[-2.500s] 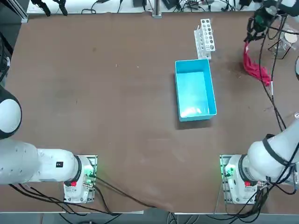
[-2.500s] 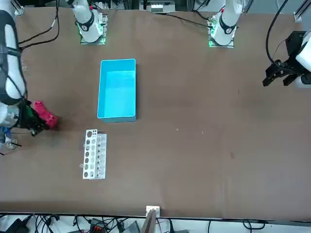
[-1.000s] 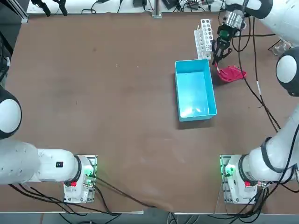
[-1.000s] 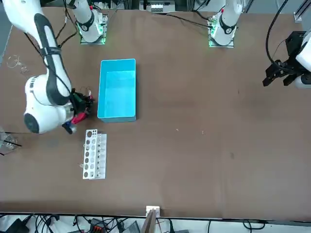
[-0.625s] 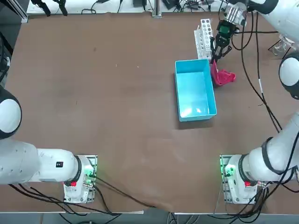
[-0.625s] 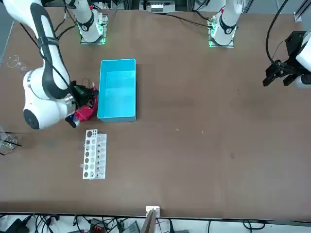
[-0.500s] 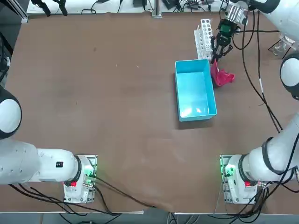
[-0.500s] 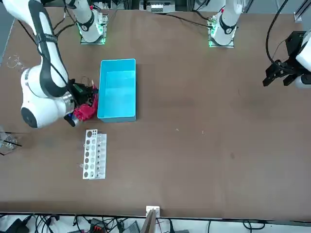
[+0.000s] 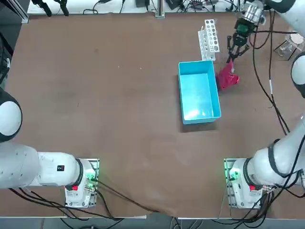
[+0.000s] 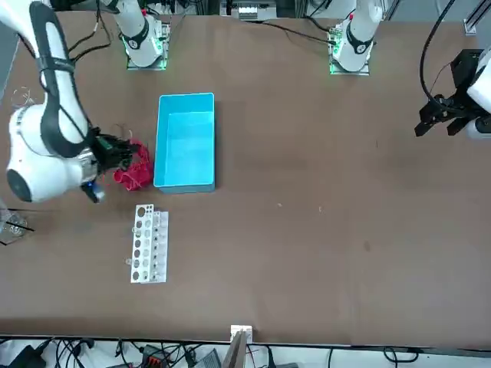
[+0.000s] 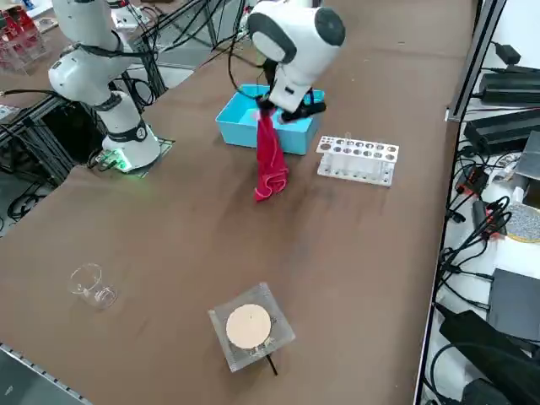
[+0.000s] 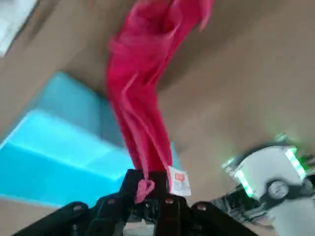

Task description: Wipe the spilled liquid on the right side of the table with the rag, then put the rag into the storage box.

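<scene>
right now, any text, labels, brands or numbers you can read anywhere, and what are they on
None can be read.
Rag, held in the shut right claw: a white tag with a red mark, too blurred to read.
Parked left arm: a small dark label, too small to read.
Storage box and white rack: no print visible.

The big matte brown rectangular table (image 9: 119, 105) is occupied by a light blue plastic storage box (image 9: 199, 92), a narrow white rack with round holes (image 9: 208, 38), a clear glass (image 11: 91, 285) and a square pad with a round tan disc (image 11: 250, 326).
</scene>
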